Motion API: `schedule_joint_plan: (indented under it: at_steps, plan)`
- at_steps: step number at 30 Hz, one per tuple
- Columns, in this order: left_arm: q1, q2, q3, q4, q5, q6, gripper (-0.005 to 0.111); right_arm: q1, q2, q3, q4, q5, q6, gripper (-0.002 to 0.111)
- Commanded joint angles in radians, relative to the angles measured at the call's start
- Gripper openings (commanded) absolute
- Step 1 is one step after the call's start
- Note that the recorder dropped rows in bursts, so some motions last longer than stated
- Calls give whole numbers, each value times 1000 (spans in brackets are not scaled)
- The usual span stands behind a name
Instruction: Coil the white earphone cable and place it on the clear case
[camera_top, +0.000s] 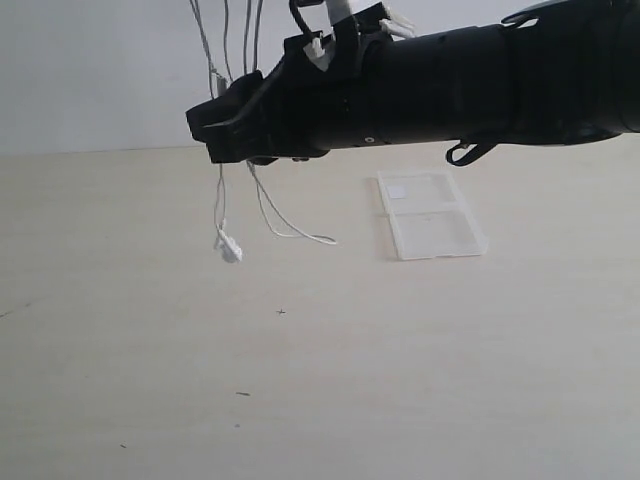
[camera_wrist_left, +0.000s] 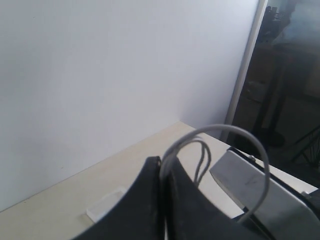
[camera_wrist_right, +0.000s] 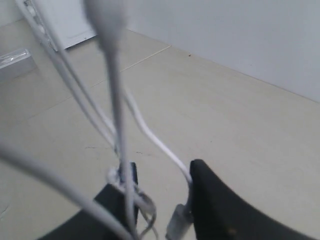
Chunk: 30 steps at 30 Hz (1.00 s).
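Note:
The white earphone cable (camera_top: 219, 200) hangs in several strands from above the exterior view's top edge, past my right gripper (camera_top: 207, 127). Its earbuds (camera_top: 230, 248) dangle well above the table, and another end (camera_top: 322, 240) trails to their right. My right gripper (camera_wrist_right: 162, 170) is open, with cable (camera_wrist_right: 150, 135) strands draped across and around both fingers. In the left wrist view my left gripper (camera_wrist_left: 163, 165) is shut on the cable (camera_wrist_left: 220, 128), which loops out above its tips. This gripper is outside the exterior view. The clear case (camera_top: 430, 215) lies flat on the table to the right, apart from the cable.
The pale wooden table (camera_top: 400, 380) reaches back to a white wall (camera_top: 100, 70). My black right arm (camera_top: 480, 85) spans the top of the exterior view, above the case. A grey metal part (camera_wrist_left: 260, 192) sits beside the left gripper.

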Motion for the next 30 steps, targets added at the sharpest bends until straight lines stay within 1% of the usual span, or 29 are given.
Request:
schedule_joint_plan:
  at_steps: [1, 2, 8, 11, 13, 16, 22, 27, 30]
  plan:
    - [3, -10, -7, -14, 4, 0, 0, -2, 0, 0, 7, 8, 2, 4]
    - [3, -10, -7, -14, 4, 0, 0, -2, 0, 0, 7, 8, 2, 0]
    - [3, -10, -7, -14, -4, 0, 0, -2, 0, 0, 3, -2, 5, 0]
    - [3, -10, -7, -12, -39, 0, 0, -2, 0, 0, -29, -14, 16, 0]
    - [3, -10, -7, -4, -60, 0, 0, -2, -6, 0, -72, -32, 45, 0]
    - [3, -10, -7, 1, -92, 0, 0, -2, -26, 0, -184, -60, 151, 0]
    - [3, -10, -7, 1, -106, 0, 0, -2, -98, 0, -409, -82, 331, 0]
    - [3, -8, 1, 1, -113, 0, 0, -2, -173, 0, -509, -86, 413, 0]
    - [3, -8, 34, 1, -156, 0, 0, -2, -217, 0, -590, -86, 471, 0]
